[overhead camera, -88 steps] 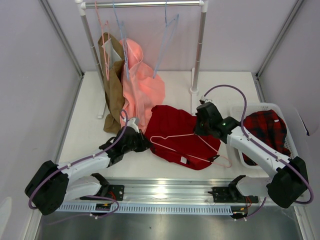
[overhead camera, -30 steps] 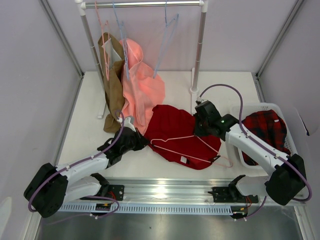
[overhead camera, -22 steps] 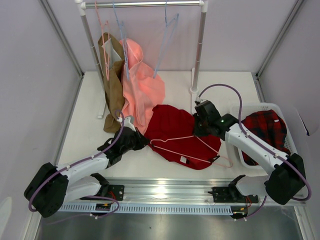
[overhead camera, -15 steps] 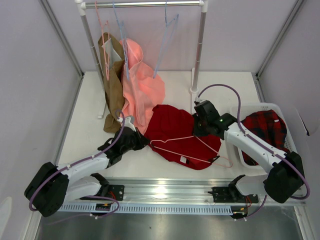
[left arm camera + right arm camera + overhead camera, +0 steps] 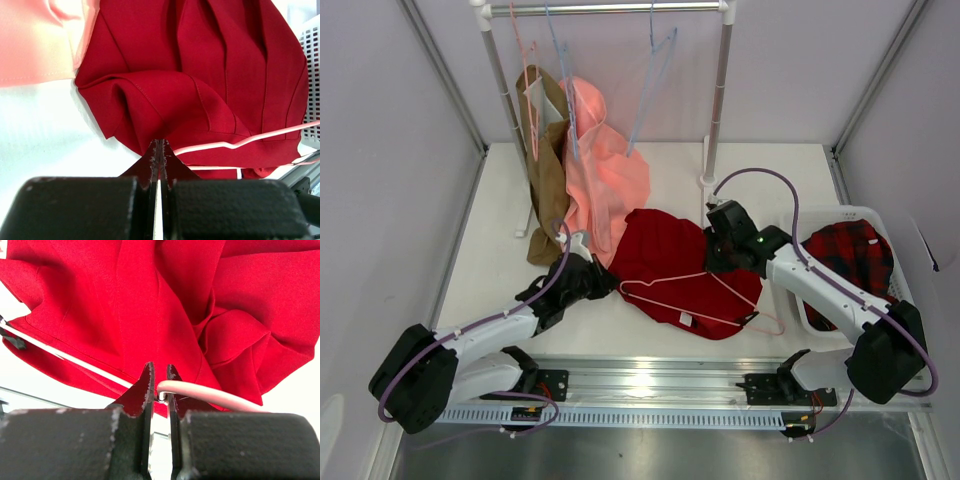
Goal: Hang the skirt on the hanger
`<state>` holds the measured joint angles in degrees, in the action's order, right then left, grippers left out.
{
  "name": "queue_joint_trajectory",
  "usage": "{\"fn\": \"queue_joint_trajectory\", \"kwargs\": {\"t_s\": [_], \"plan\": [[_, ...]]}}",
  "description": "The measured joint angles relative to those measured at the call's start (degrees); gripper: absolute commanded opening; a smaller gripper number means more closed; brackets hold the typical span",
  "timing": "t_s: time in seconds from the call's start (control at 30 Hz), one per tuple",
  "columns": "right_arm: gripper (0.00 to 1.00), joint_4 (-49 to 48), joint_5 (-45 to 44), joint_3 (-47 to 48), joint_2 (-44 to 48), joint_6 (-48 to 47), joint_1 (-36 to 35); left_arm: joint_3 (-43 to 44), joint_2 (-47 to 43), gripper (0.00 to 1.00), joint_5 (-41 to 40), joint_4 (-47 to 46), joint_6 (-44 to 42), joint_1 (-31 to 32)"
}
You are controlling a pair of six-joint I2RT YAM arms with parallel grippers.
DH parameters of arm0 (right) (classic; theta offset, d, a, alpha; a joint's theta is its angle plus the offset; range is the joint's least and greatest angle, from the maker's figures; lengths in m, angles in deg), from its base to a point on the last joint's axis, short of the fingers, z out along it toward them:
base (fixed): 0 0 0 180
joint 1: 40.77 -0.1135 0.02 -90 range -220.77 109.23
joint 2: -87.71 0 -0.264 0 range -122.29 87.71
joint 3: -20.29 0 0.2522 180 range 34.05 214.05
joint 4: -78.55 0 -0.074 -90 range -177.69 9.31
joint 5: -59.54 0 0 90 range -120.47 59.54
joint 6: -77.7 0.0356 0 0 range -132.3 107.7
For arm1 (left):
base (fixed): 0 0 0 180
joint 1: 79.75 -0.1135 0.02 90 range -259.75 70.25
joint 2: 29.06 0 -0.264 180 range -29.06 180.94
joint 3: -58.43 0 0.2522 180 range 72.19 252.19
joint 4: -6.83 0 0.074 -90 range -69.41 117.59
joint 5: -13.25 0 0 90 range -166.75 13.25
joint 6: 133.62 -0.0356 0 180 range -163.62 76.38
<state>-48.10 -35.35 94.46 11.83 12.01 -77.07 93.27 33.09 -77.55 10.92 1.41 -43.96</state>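
Left gripper (image 5: 159,146): fingers pressed together with no gap between them, pinching the near hem of the skirt at the very tips.
Right gripper (image 5: 160,374): fingers almost closed and clamped on the hanger's wire, which sits between them just behind the tips.
Skirt (image 5: 675,255): lies rumpled on the table (image 5: 650,170) between the two grippers. It spreads out ahead of the left gripper's tips, and ahead of and beneath the right gripper's tips.
Hanger (image 5: 235,144): rests on top of the skirt. From the right gripper, one thin arm runs off to its left across the red cloth and a thicker stretch curves away to its right. At the left gripper, the wire comes in from the right up to the tips and passes out of sight behind them.
Salmon-pink garment (image 5: 35,40): ahead and to the left of the left gripper, its edge meeting the skirt's far corner.
White basket (image 5: 830,211): behind the right gripper, on the side away from the skirt, close beside that arm.
Plaid cloth (image 5: 850,265): inside the white basket.
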Motion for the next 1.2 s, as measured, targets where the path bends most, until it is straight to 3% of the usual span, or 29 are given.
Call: {"fn": "queue_joint_trajectory", "kwargs": {"t_s": [1.2], "plan": [[0.0, -2.2, -0.7, 0.4, -1.0, 0.6, -0.3, 3.9, 3.1, 0.0, 6.1, -0.8, -3.7, -0.2]]}}
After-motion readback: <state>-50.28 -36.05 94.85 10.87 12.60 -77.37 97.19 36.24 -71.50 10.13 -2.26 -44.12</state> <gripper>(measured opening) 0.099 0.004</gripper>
